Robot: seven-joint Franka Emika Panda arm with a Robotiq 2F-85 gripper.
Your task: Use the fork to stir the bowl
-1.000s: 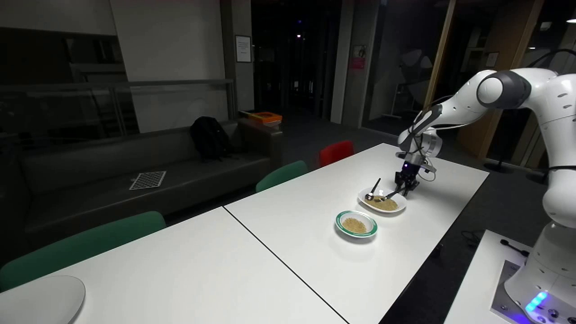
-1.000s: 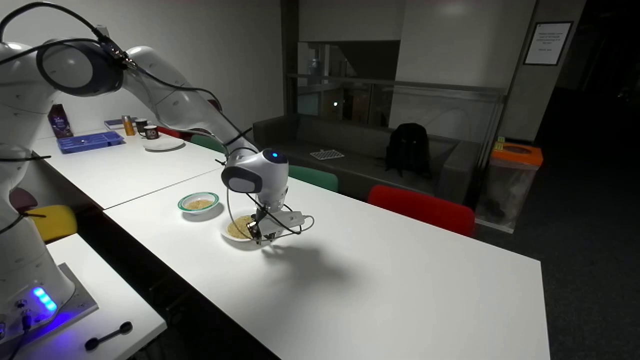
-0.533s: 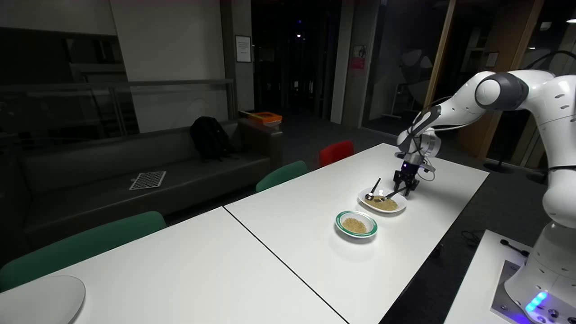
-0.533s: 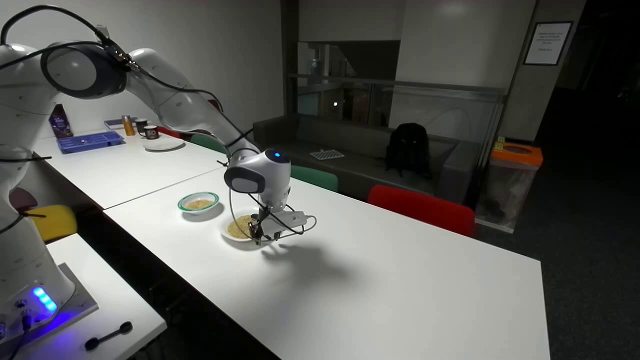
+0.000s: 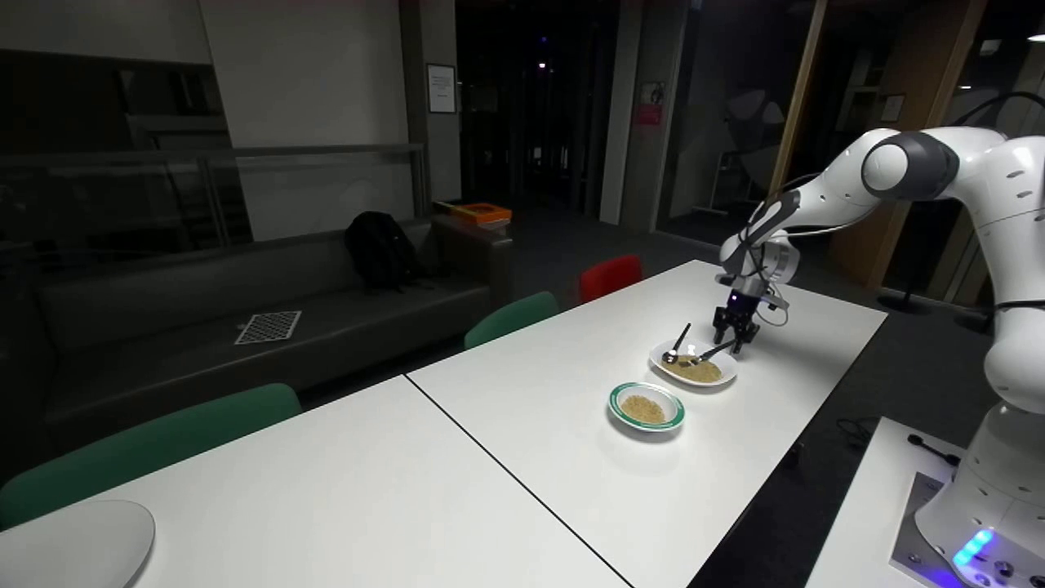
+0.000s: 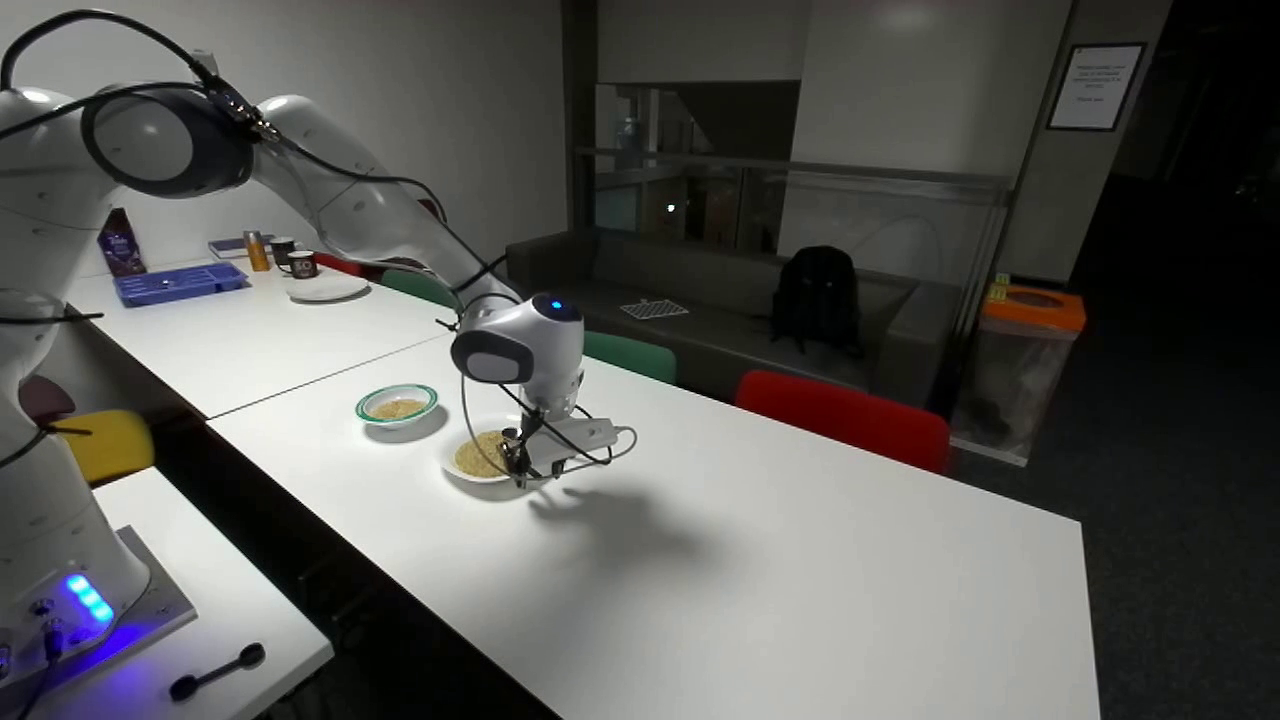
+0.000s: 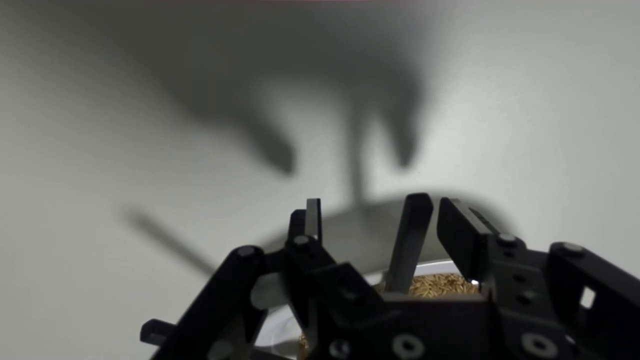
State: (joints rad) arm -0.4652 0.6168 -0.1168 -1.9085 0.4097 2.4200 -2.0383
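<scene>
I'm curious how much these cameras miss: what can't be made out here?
Fork: in the wrist view, lower part hidden behind the gripper.
Plate: in an exterior view, cut off by the left edge.
Wall notice: in an exterior view, lettering too small to read.

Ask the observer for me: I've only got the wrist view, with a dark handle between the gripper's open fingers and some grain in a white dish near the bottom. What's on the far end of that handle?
Observer: A fork head. In an exterior view, the fork has its head lying in the white dish.
Operator: Anything else in there with it?
Observer: Yes, what looks like a spoon, its round head in the dish too.
Operator: And nearby, outside my picture?
Observer: In both exterior views, a green-rimmed bowl stands beside the dish, apart from it.
</scene>
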